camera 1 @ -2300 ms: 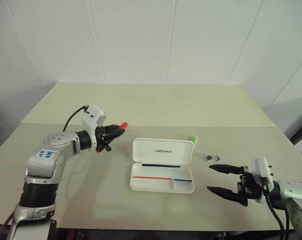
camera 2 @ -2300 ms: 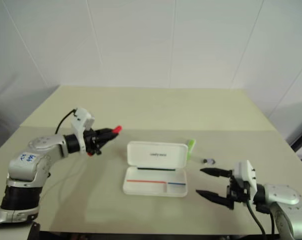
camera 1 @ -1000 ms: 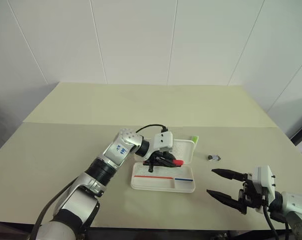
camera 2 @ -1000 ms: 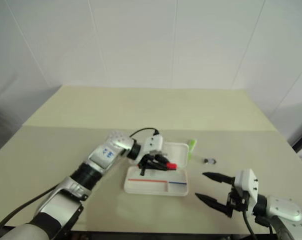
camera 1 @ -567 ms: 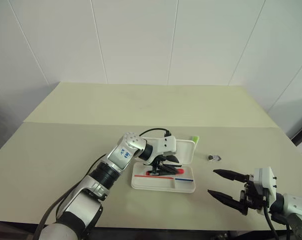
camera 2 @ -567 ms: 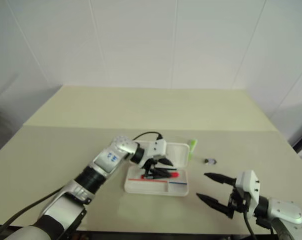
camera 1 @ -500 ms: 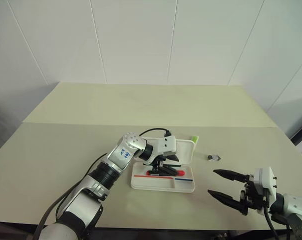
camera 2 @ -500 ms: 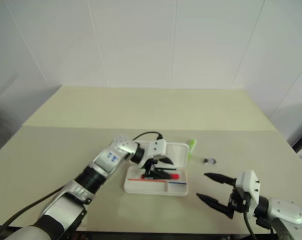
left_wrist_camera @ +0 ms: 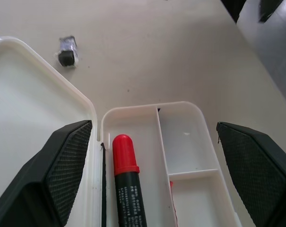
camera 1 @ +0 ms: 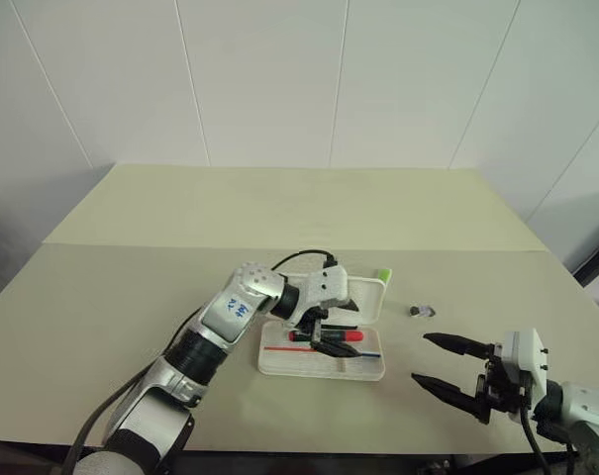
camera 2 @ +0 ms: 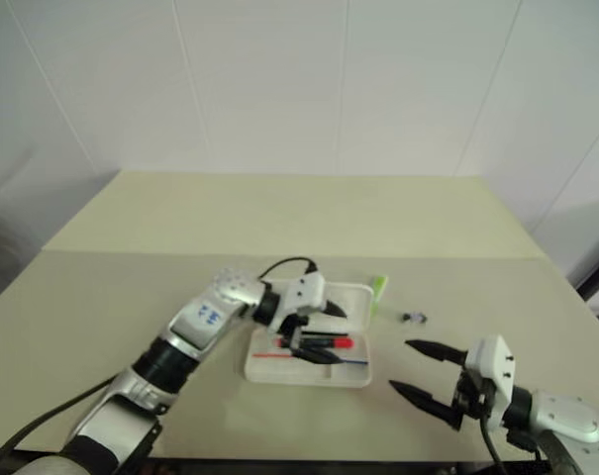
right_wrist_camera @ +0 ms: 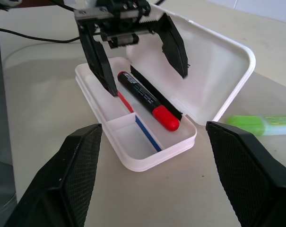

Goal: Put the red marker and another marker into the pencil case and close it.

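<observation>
The white pencil case (camera 1: 370,367) lies open at mid-table, its lid (right_wrist_camera: 213,66) tilted up behind the tray. Inside the tray's long compartment lies the red marker (right_wrist_camera: 147,100), red cap and black body, seen close up as the red marker (left_wrist_camera: 126,179) in the left wrist view. My left gripper (camera 1: 339,328) hovers open just over it, one finger on each side and touching nothing. A light-green highlighter (camera 1: 383,274) rests on the table behind the lid, also visible as the highlighter (right_wrist_camera: 263,124). My right gripper (camera 1: 422,357) is open and empty, to the right of the case.
A tiny dark grey object (camera 1: 423,311) sits on the table right of the lid. The tray has a red-and-blue stripe (right_wrist_camera: 142,130) and a small end compartment (left_wrist_camera: 187,151). The table's front edge runs close below my right gripper.
My left gripper brought the red marker over the case, lowered it into the tray, opened and let it go. The marker now lies loose in the tray. My right gripper stayed put.
</observation>
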Robot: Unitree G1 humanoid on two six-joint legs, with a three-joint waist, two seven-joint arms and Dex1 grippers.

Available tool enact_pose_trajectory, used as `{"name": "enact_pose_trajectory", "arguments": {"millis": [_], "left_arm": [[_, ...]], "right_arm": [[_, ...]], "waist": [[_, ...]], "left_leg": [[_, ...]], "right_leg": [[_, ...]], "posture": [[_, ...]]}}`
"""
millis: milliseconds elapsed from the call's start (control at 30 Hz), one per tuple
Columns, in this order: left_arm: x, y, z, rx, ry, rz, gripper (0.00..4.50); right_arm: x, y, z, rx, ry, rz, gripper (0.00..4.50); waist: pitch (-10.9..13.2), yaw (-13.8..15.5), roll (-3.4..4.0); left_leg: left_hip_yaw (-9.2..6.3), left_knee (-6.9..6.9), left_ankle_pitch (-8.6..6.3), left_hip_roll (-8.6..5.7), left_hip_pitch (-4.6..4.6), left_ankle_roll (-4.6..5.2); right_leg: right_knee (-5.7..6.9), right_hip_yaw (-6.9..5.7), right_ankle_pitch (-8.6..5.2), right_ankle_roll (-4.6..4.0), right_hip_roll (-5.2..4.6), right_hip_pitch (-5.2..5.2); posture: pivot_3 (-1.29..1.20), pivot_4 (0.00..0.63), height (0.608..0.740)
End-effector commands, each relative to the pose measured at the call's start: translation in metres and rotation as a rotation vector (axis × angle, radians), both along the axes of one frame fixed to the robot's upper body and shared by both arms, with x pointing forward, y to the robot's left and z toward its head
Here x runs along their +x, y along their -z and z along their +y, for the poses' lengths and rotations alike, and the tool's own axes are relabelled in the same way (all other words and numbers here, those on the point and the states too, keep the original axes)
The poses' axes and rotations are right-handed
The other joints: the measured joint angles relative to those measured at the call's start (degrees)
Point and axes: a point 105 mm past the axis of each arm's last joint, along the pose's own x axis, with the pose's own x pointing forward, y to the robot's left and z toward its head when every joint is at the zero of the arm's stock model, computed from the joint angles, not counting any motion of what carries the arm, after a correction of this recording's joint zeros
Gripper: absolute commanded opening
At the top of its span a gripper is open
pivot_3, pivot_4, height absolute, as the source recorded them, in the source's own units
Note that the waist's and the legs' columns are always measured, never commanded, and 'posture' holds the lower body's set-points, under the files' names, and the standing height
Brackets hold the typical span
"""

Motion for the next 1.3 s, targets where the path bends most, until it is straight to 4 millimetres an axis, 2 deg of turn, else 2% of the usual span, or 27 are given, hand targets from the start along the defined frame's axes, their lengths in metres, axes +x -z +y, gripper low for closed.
{"name": "enact_pose_trajectory", "arguments": {"millis": [33,167,300,433,700,933,1067,1300], "left_arm": [[-0.006,-0.017,0.007,-0.068,0.004,-0.019,4.49],[-0.012,-0.025,0.015,-0.128,0.0,-0.002,4.49],[-0.023,-0.036,0.036,-0.227,0.036,0.003,4.49],[-0.02,-0.04,0.062,-0.27,-0.014,-0.013,4.49],[-0.024,-0.044,0.106,-0.278,-0.086,-0.003,4.49],[-0.018,-0.049,0.146,-0.318,-0.179,-0.008,4.49],[-0.013,-0.05,0.158,-0.314,-0.217,-0.024,4.49],[-0.014,-0.052,0.161,-0.329,-0.212,-0.035,4.49]], "right_arm": [[0.008,-0.006,-0.005,-0.025,0.046,-0.058,4.5],[0.018,-0.005,-0.009,-0.05,0.079,-0.079,4.5],[0.039,-0.001,-0.015,-0.093,0.162,-0.105,4.5],[0.063,0.0,-0.021,-0.106,0.267,-0.129,4.5],[0.094,-0.002,-0.023,-0.105,0.376,-0.169,4.5],[0.125,0.003,-0.026,-0.102,0.481,-0.158,4.5],[0.134,0.006,-0.024,-0.08,0.498,-0.135,4.5],[0.141,0.012,-0.01,-0.026,0.479,-0.098,4.5]], "waist": [[0.0,0.06,0.0],[-0.01,0.07,0.01],[-0.01,-0.18,0.02],[-0.01,-0.09,0.03],[-0.01,-0.19,0.04],[0.0,-0.29,0.06],[0.01,-0.38,0.06],[0.01,-0.51,0.06]], "left_leg": [[-0.01,0.02,0.01,0.0,0.0,0.0],[-0.01,-0.01,0.02,0.0,0.02,0.0],[0.0,0.0,0.02,0.0,0.04,0.0],[0.07,-0.06,0.05,0.03,0.22,-0.05],[0.08,-0.07,0.07,0.02,0.31,-0.08],[0.07,-0.1,0.07,0.04,0.33,-0.08],[0.07,-0.12,0.07,0.04,0.33,-0.08],[0.07,-0.19,0.07,0.04,0.33,-0.08]], "right_leg": [[0.02,0.0,0.0,0.0,0.0,0.01],[0.03,0.0,0.0,-0.01,0.0,0.02],[0.04,0.01,0.0,-0.01,-0.02,0.01],[0.23,0.02,-0.03,-0.11,-0.01,0.02],[0.37,0.03,-0.07,-0.18,-0.02,0.04],[0.38,0.02,-0.08,-0.2,-0.01,0.03],[0.4,0.02,-0.09,-0.21,-0.01,0.01],[0.38,0.01,-0.1,-0.22,-0.01,0.0]], "posture": [[0.0,0.15,0.74],[0.0,0.15,0.74],[0.0,0.15,0.74],[0.0,0.15,0.74],[0.0,0.15,0.74],[0.0,0.15,0.74],[0.0,0.15,0.74],[0.0,0.15,0.74]]}}
